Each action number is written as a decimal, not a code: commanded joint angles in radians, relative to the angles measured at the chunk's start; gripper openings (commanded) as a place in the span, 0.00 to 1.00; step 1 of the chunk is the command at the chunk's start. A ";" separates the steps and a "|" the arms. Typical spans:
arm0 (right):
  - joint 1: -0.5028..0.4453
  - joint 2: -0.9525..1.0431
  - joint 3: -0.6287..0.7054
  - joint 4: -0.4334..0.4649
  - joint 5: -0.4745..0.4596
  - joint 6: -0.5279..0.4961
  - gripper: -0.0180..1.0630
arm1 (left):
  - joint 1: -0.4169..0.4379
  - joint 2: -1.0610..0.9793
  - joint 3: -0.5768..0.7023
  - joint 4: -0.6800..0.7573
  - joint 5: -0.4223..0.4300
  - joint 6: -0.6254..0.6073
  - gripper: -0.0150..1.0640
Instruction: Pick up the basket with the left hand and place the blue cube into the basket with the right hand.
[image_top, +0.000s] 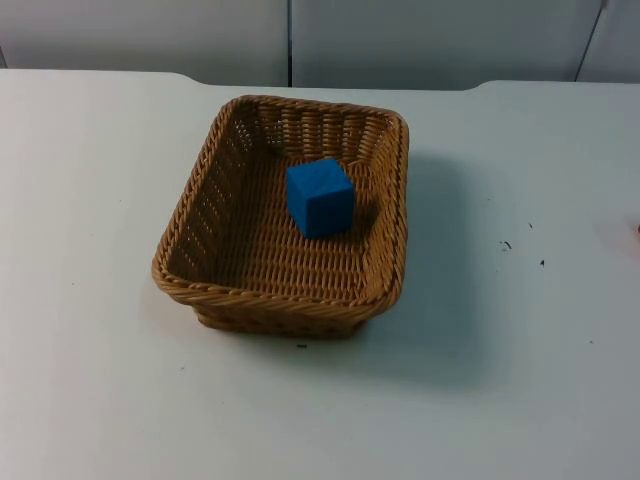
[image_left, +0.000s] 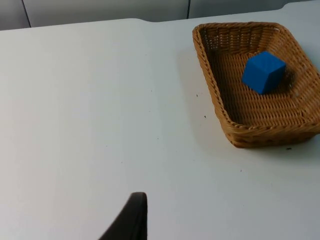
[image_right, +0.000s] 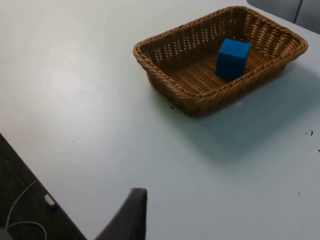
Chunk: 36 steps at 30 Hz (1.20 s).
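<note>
A brown wicker basket stands on the white table, a little left of centre in the top view. A blue cube rests inside it, toward the far right part of its floor. In the left wrist view the basket and the cube lie well ahead of my left gripper, which hangs over bare table, far from them. My right gripper likewise hangs back from the basket and the cube, close to a table edge. Neither gripper touches anything.
The grey partition wall closes the table at the back. The right wrist view has a table edge with dark floor beyond it. A few small dark specks mark the table to the right of the basket.
</note>
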 joint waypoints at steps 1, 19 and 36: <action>0.005 -0.005 0.001 0.006 -0.003 -0.018 0.99 | 0.002 -0.006 0.003 0.001 0.001 -0.007 0.99; 0.005 -0.005 0.001 -0.005 -0.003 -0.003 0.99 | 0.002 -0.006 0.003 0.001 0.001 -0.007 0.99; 0.005 -0.005 0.001 -0.003 -0.003 -0.001 0.99 | 0.002 -0.006 0.003 0.001 0.001 -0.007 0.99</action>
